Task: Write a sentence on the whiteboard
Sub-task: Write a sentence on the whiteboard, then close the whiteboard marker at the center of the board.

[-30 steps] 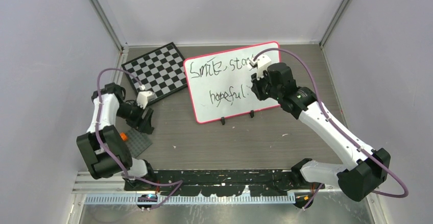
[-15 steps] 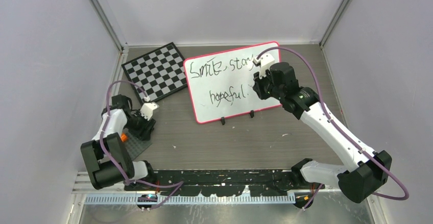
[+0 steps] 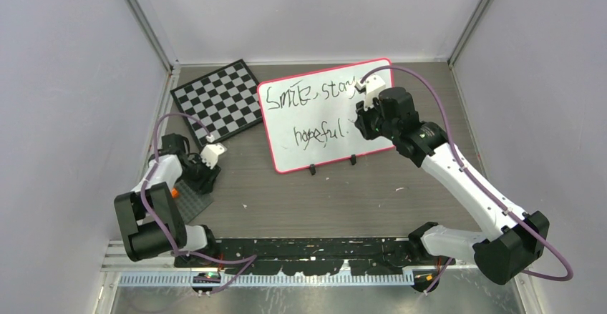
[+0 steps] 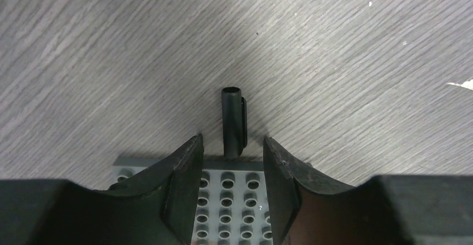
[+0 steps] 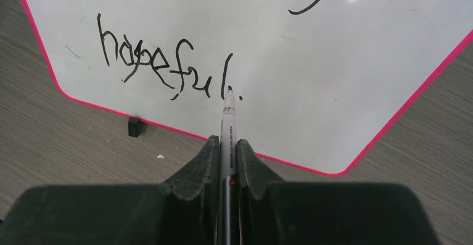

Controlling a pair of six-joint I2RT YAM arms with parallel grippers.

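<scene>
The whiteboard (image 3: 315,142) with its pink-red frame stands propped up at the table's middle back; it also fills the right wrist view (image 5: 357,61). The sentence (image 3: 308,98) is in black marker in two lines, "Smile, stay" above "hopeful." (image 5: 162,61). My right gripper (image 5: 227,144) is shut on a white marker (image 5: 227,122), whose tip is held off the board near the dot just after "hopeful". In the top view this gripper (image 3: 361,117) is over the board's right part. My left gripper (image 4: 231,144) is open and empty, low over a grey studded plate (image 4: 240,200), with a black marker cap (image 4: 233,119) lying just ahead of it.
A black-and-white chessboard (image 3: 218,99) lies at the back left, touching the whiteboard's left edge. The grey studded plate (image 3: 190,199) sits at the front left with a small orange piece (image 3: 173,192) beside it. The board's two black feet (image 3: 313,169) point toward me.
My left arm has pulled back and down toward the grey plate at the front left. My right gripper has barely shifted, the marker staying at the end of "hopeful".
</scene>
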